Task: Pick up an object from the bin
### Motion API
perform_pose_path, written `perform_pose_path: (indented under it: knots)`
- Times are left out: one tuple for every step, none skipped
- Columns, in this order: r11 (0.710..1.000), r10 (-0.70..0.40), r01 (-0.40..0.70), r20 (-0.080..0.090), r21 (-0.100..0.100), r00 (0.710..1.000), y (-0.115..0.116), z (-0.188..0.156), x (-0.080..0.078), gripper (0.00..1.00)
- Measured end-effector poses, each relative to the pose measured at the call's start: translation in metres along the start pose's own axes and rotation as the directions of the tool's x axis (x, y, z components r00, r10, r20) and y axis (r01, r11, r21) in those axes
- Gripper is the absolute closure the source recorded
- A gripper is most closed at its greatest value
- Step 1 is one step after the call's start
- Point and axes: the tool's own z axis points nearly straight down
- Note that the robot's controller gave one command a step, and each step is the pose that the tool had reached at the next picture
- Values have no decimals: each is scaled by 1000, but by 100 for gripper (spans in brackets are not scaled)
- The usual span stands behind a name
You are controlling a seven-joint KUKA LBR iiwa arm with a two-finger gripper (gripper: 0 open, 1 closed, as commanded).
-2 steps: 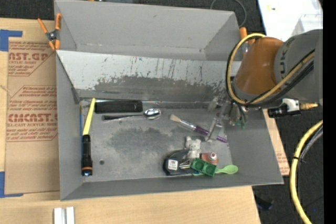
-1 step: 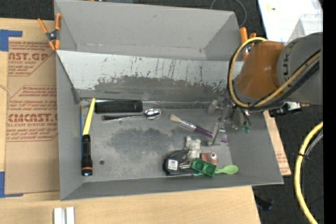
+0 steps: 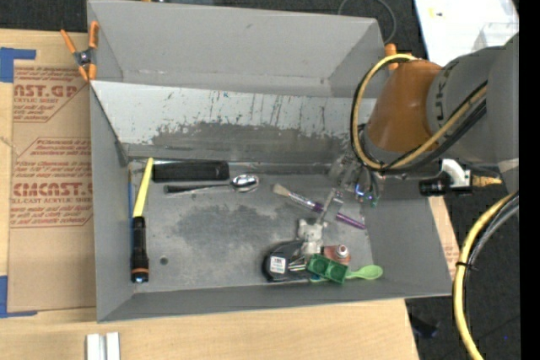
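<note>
My gripper hangs low at the right side of the bin, under the orange wrist cover. Just left of and below it lies a thin purple-handled brush, slanting across the floor, with its right end close under the gripper. A small white piece lies below the brush. Further toward the front sit a small red-capped bottle, a black round device and a green plastic piece with a leaf-shaped end.
A metal spoon and a black bar lie at the back left. A yellow and black pen-like tool runs along the left wall. The bin's right wall slopes up close beside the gripper.
</note>
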Motion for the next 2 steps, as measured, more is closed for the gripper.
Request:
perform_pose_path:
  knots:
    - [972,-236,236,0,-1,972,-15,0,-2,100]
    - [972,-236,236,0,-1,972,-15,0,-2,100]
